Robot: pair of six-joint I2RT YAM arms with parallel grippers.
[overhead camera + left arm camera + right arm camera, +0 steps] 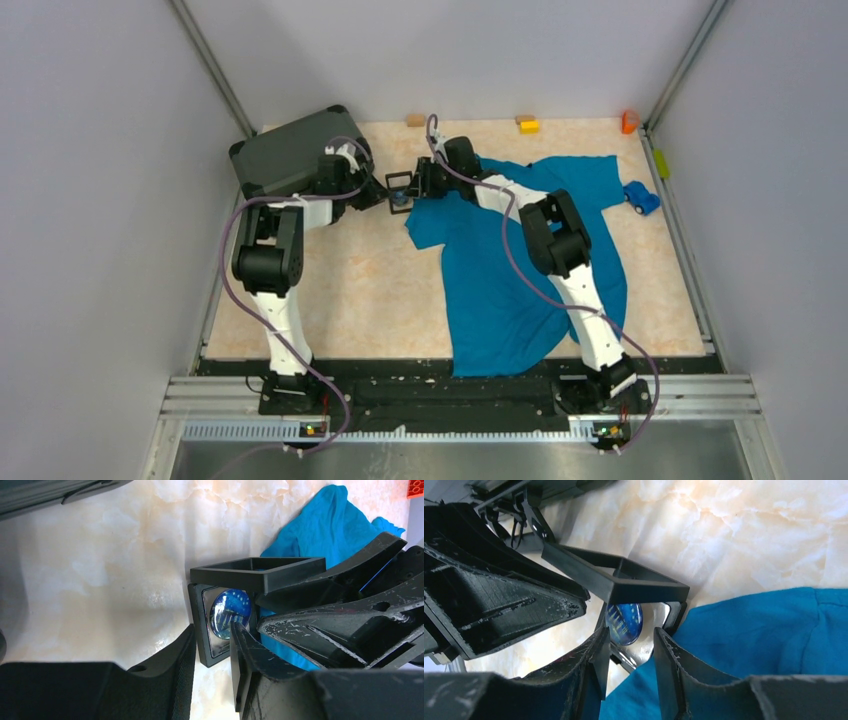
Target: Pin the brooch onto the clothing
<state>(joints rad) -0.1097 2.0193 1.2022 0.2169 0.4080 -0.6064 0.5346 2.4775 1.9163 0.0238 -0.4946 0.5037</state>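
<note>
Reaching for the brooch in a black frame at the sleeve edge of the T-shirt, upper centre, the left end effector and right end effector stand narrow astride it, grip uncertain; next, probably a precise pinch.

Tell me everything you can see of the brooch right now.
The brooch is a small round glossy dome, deep blue with pale speckles, glassy-looking. It lies flat on the mirror-like backing of the black frame, beside the edge of the shirt. The right gripper has one finger on either side of it, close; contact cannot be told. Its pin is hidden.
</note>
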